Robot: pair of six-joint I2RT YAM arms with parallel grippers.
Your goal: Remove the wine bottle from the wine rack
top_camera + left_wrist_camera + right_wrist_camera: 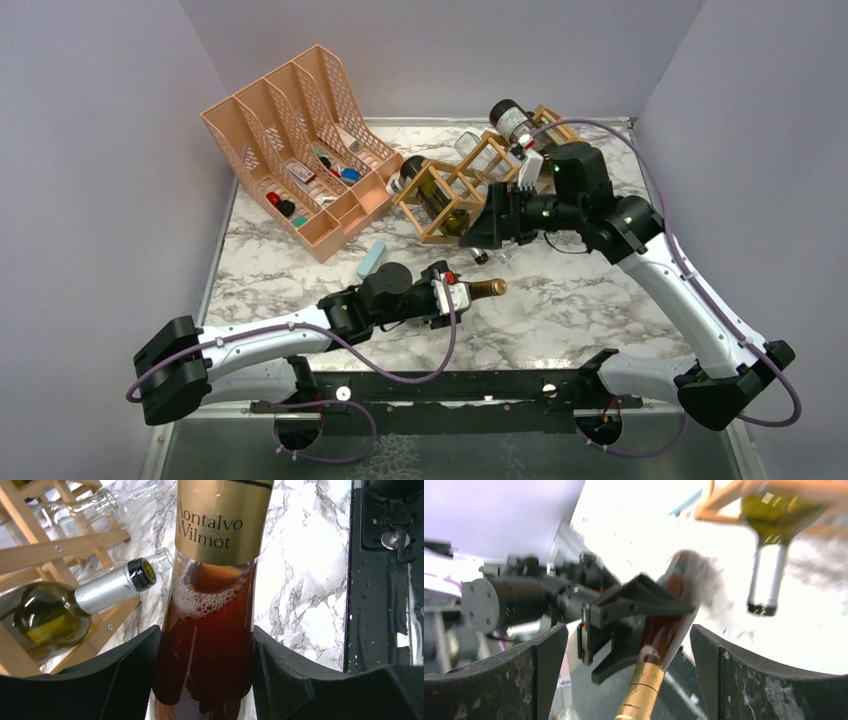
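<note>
The wine bottle (482,289) holds amber liquid and has a gold foil neck. It is tilted, neck up, above the marble table, off the wine rack. My left gripper (447,292) is shut on its body, fingers (125,675) pressed on both sides of the bottle (210,625). The tan wooden wine rack (462,192) stands behind. It holds a green bottle (437,198) with a silver cap (107,591), a clear bottle (474,146) and a dark one (511,121). My right gripper (480,235) is open and empty, by the rack's front.
A salmon-pink mesh file organiser (300,140) with small items stands at the back left. A light blue object (371,260) lies on the marble in front of it. Purple walls close in three sides. A black rail (440,385) runs along the near edge.
</note>
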